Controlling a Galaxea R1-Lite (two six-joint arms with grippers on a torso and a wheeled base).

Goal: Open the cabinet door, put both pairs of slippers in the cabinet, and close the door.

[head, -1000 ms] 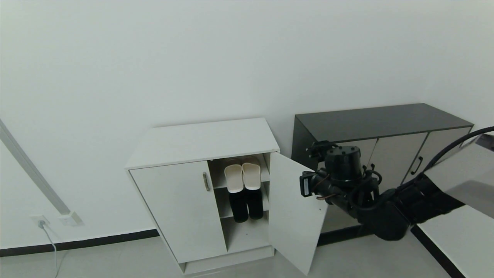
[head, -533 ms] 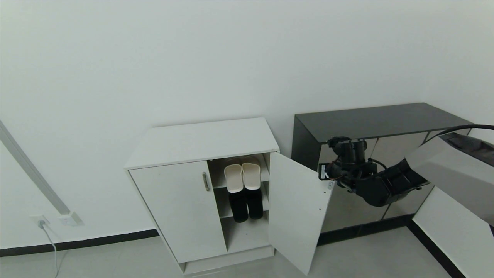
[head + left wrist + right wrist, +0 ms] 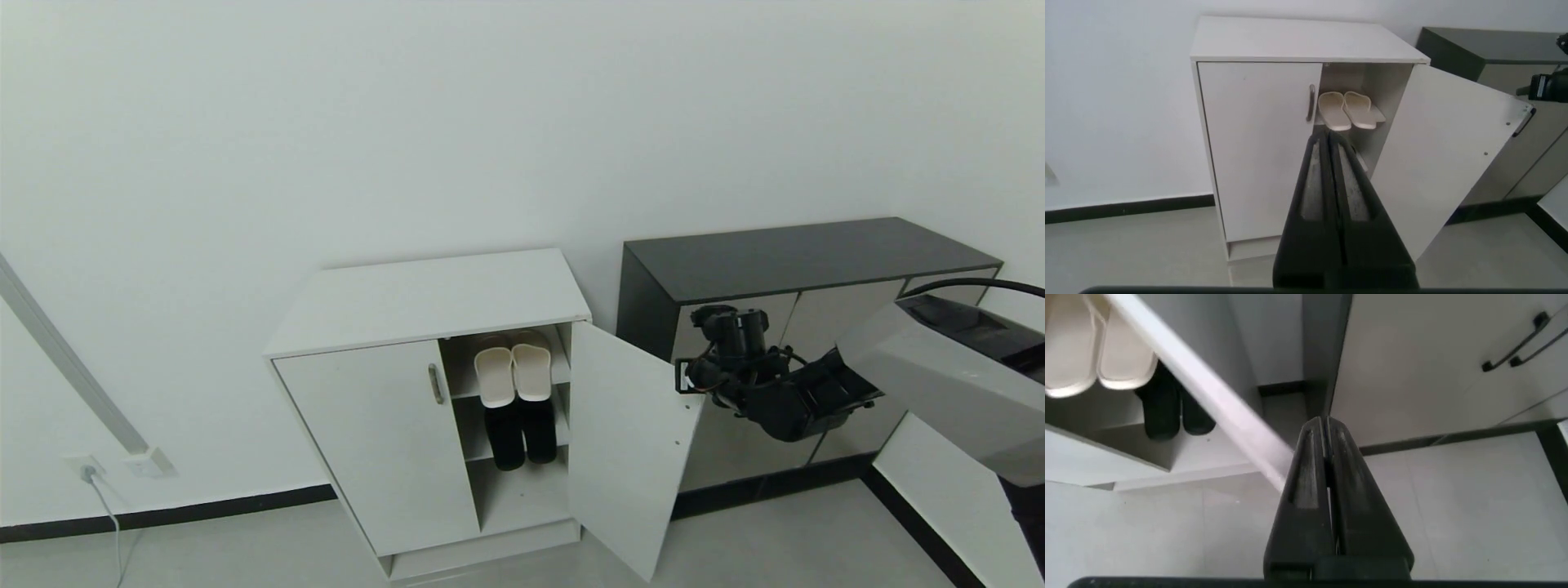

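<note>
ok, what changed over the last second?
The shut right gripper moved toward the robot's right, from in front of the open cabinet door to its free edge. The door, white slippers and black slippers stayed put.

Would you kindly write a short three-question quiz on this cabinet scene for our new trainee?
1. True or false: both doors of the cabinet stand open.
2. The white slippers lie: A) on the floor; B) on the shelf above the black slippers; C) on the cabinet's top.
3. Which gripper is at the open door's outer edge?
Key: 1 false; 2 B; 3 the right gripper.
</note>
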